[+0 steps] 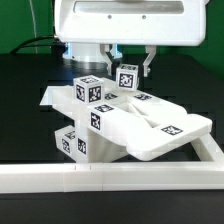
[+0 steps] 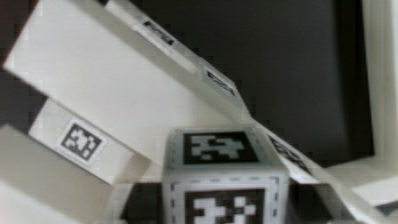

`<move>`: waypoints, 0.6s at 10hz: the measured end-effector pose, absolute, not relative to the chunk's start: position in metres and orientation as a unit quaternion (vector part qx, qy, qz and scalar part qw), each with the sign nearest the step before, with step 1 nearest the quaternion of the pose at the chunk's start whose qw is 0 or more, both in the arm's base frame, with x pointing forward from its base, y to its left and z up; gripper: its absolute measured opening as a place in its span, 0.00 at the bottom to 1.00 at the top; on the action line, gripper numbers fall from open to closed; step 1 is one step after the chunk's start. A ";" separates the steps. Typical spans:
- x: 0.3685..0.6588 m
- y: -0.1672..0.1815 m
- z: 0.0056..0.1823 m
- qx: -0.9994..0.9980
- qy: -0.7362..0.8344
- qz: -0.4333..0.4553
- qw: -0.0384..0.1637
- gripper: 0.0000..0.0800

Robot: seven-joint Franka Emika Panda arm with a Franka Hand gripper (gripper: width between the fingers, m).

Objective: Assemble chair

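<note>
My pincer [image 1: 128, 68] holds a tagged white cube [image 1: 127, 77] above the half-built chair [image 1: 130, 122], so next I must turn it to screw it into its joint.

Long white L-shaped plastic rail [image 1: 110, 178] lies along front of black table [image 1: 20, 110], turning back at exterior view's right. Green wall [image 1: 25, 20] behind.

A black table [image 1: 25, 120] is seen carrying the white chair assembly [image 1: 130, 125] and the L-shaped rail [image 1: 110, 177].
</note>
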State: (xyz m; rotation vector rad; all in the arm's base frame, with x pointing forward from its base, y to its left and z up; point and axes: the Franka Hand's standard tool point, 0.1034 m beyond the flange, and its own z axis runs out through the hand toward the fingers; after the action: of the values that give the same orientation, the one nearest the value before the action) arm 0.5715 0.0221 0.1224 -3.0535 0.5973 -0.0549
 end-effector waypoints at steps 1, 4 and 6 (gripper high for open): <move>0.573 0.022 0.123 -0.973 0.228 -0.021 0.018 0.36; 0.574 0.023 0.123 -0.938 0.345 -0.024 0.022 0.36; 0.574 0.024 0.123 -0.917 0.399 -0.022 0.023 0.36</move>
State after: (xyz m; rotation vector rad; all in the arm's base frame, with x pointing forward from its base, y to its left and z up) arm 0.5743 0.0236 0.1225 -2.8374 1.2340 -0.0690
